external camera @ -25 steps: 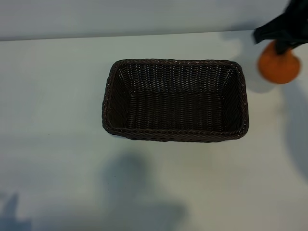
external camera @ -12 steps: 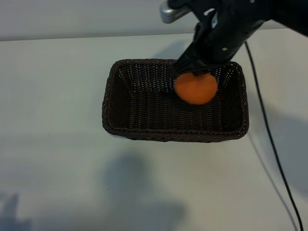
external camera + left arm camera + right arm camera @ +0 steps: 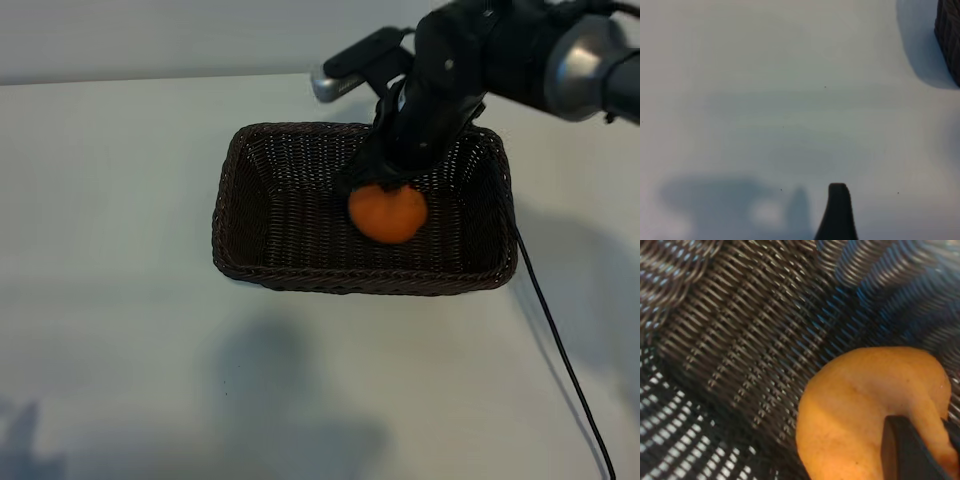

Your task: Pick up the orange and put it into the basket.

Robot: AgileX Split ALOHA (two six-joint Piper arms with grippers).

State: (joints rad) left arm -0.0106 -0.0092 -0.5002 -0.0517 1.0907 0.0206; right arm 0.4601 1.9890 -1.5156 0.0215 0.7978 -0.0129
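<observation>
Left gripper (image 3: 838, 210): parked over bare desk (image 3: 110, 300), well left of the basket (image 3: 232, 215); in its wrist view only one dark fingertip shows, with a corner of wicker far off; I read the jaws as standing wide and holding nothing; no part in this step.

Basket: dark woven wicker, rectangular, sloping sides, sitting flat on the desk near centre; nothing in it but what I am carrying in.

Orange (image 3: 387, 212): inside the basket's outline, right of its middle, low in the well; held from above by the right gripper (image 3: 385, 180), which points steeply down over the right half of the basket; jaws closed on the top of the fruit. In the right wrist view the orange (image 3: 870, 410) fills the near corner with one dark finger (image 3: 907, 450) pressed against its skin, and weave close behind it; I cannot tell whether the fruit touches the floor of the basket or hangs just above it.

Handling, my judgement: light, firm, round; the dull bumpy skin should give the pads some bite, but a sphere rolls out of a pinch taken off centre; the hold near the crown looks shallow, so I would avoid any jerk; the skin will bruise under a hard squeeze. On release it may roll across the weave; the sloping walls should catch it.

Step in hand: lowering to place; release not yet done.

A black cable (image 3: 560, 350) trails across the desk at the right.
</observation>
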